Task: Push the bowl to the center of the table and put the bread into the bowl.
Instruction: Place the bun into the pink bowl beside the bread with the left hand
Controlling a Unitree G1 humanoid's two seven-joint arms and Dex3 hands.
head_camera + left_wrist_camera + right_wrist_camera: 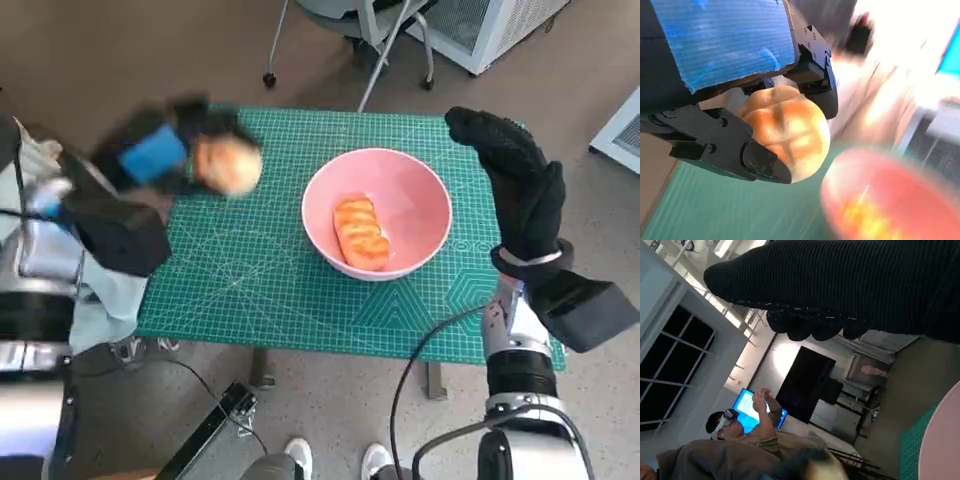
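Observation:
A pink bowl stands near the middle of the green mat, with an orange-glazed long bread roll lying inside it. My left hand, blurred in the head view, holds a round golden bun above the mat's far left part, left of the bowl. The left wrist view shows the bun gripped between the black fingers, with the bowl blurred beyond. My right hand is raised beside the bowl's right rim, fingers extended, holding nothing; the glove spans the right wrist view.
The mat covers a small table. A wheeled chair base and a white cabinet stand beyond the far edge. Cables hang at the near side. A seated person with a headset shows in the right wrist view.

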